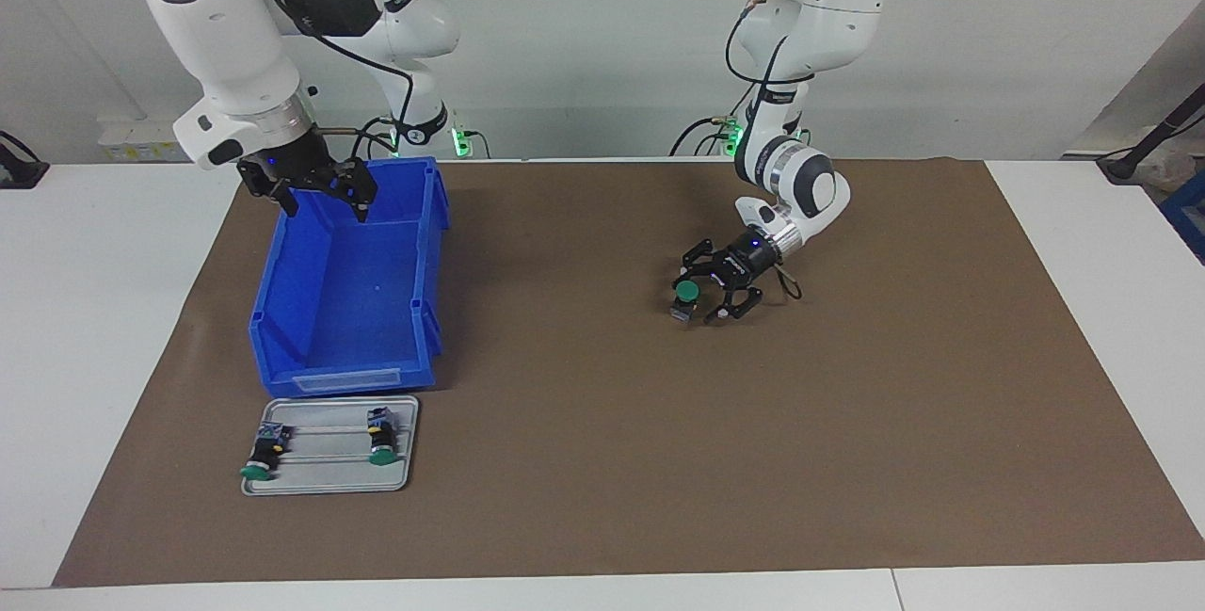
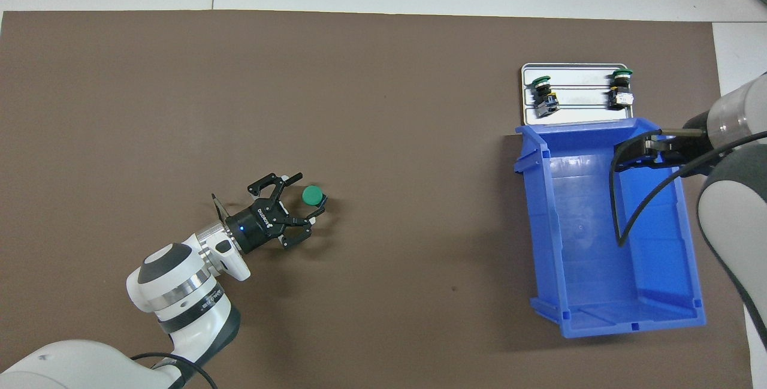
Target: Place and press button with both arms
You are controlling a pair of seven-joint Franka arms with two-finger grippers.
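Note:
A green-capped button stands cap up on the brown mat, toward the left arm's end of the table. My left gripper is low at the mat, open, with one finger on each side of the button; I cannot tell whether they touch it. In the overhead view the button sits between the left gripper's spread fingers. My right gripper is open and empty, up over the blue bin's end farthest from the robots. It shows partly in the overhead view.
The blue bin is empty. A small grey tray lies against the bin's end farthest from the robots and holds two more green-capped buttons lying on their sides. The tray also shows in the overhead view.

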